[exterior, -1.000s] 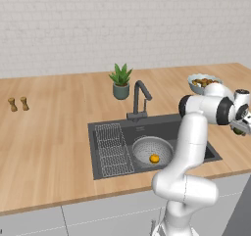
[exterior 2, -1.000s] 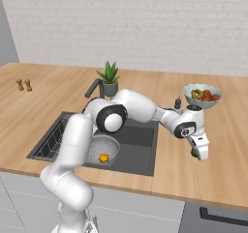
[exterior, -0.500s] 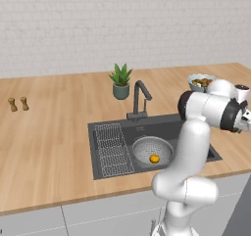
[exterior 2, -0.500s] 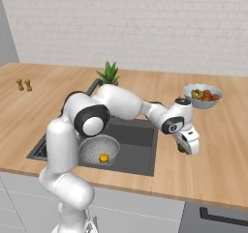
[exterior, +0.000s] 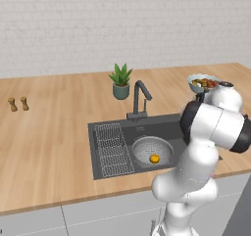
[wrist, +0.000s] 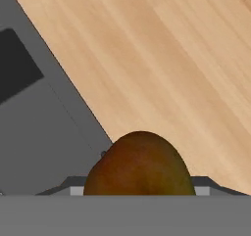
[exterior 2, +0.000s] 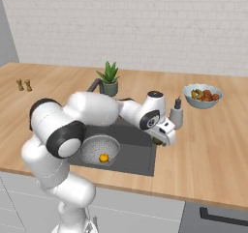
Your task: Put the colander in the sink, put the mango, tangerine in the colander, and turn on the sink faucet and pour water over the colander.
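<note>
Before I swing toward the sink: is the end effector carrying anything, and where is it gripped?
The end effector is carrying the mango. The fruit sits between the fingers, gripped across its sides; the contact points themselves are hidden.

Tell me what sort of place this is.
A rendered kitchen, it seems: a wooden counter set against a white brick wall, with a dark sink and faucet let into it. A colander sits in the sink, and a fruit bowl stands on the counter.
</note>
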Available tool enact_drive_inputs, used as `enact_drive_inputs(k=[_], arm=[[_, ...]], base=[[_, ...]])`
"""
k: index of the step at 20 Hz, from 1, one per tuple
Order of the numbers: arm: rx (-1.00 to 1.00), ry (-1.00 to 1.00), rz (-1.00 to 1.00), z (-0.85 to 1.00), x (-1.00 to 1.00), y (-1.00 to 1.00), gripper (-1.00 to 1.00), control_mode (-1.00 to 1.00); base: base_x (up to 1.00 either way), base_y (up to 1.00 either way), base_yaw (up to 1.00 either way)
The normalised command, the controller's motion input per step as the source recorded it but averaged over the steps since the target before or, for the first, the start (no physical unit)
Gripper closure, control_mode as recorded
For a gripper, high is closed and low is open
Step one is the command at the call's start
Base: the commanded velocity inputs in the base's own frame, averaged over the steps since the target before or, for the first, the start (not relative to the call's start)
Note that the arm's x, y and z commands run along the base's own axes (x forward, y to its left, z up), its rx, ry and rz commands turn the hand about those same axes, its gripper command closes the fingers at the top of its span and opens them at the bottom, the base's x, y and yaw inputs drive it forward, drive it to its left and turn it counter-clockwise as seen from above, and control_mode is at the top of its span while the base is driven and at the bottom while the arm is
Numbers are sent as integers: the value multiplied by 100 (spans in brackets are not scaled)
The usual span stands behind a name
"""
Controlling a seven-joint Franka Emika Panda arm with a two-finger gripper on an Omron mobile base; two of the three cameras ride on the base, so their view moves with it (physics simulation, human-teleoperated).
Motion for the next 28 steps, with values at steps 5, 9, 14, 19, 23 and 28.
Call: enact_drive_inputs(k=[5, 9, 14, 19, 23, 28], arm=[[10, 9, 32, 15, -2, 95, 100, -100], [22, 9, 31, 1, 0, 86, 100, -100], [32, 8, 27, 0, 16, 66, 100, -100], [28, 9, 18, -3, 32, 62, 100, -100], [14, 18, 10, -18, 32, 55, 100, -100], [4, 13, 9, -43, 16, 45, 100, -100]], base=[[0, 0, 0], [0, 0, 0], [0, 0, 0], [0, 0, 0], [0, 0, 0], [0, 0, 0]])
